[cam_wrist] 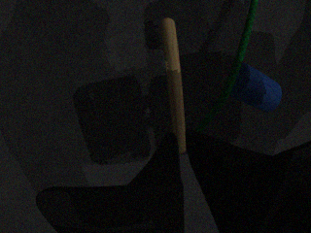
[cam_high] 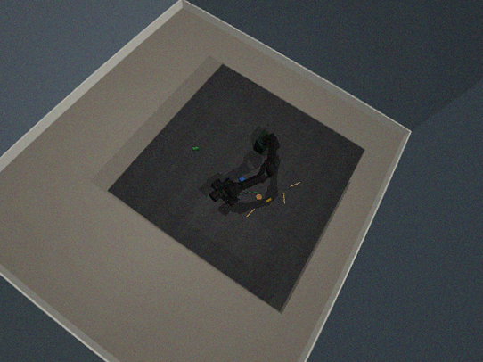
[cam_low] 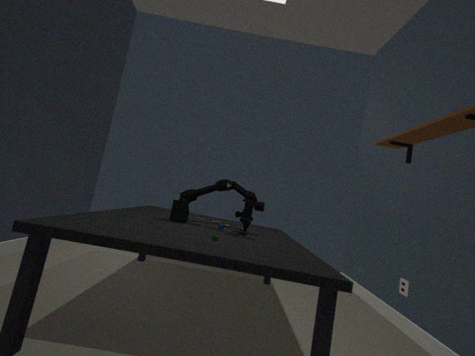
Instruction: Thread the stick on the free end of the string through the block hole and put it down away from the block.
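My gripper [cam_low: 245, 228] [cam_wrist: 179, 138] is shut on a thin wooden stick [cam_wrist: 173, 78], which points away from the fingertips in the wrist view. The green string [cam_high: 248, 193] [cam_low: 236, 228] [cam_wrist: 240, 68] curves down to behind the fingers; its join to the stick is hidden. In the top view the string's other end reaches the round tan button [cam_high: 258, 196]. The fingertips are low over the table [cam_high: 225, 102] [cam_low: 115, 230], hidden under the arm in the top view. I cannot make out the block with its hole in these dim views.
A blue cylinder [cam_high: 241, 178] [cam_low: 221, 226] [cam_wrist: 264, 92] lies near the string. A yellow piece [cam_high: 269, 199] is beside the button. Loose sticks [cam_high: 295, 184] [cam_high: 284, 198] [cam_high: 250, 212] lie around them. A green object [cam_high: 195, 147] [cam_low: 215, 237] lies farther off.
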